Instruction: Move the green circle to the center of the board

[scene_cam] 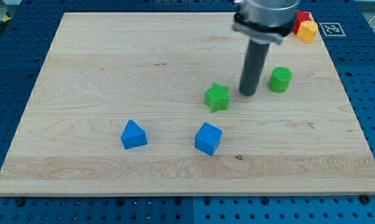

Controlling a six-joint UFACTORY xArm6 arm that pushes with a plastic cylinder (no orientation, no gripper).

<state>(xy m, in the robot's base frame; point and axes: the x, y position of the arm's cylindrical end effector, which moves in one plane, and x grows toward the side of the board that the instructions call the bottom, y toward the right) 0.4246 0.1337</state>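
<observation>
Down on the wooden board [112, 56], my tip [247, 93] is a bare rod with nothing to spread or pinch. No lettering reads anywhere; a black-and-white marker [331, 28] sits far right by the yellow block [308, 31] and red block [302, 18]. Green star [217, 97] lies just left of my tip, green circle [280, 79] just right. Blue triangle-like block [134, 134] and blue cube [208, 138] sit nearer.
</observation>
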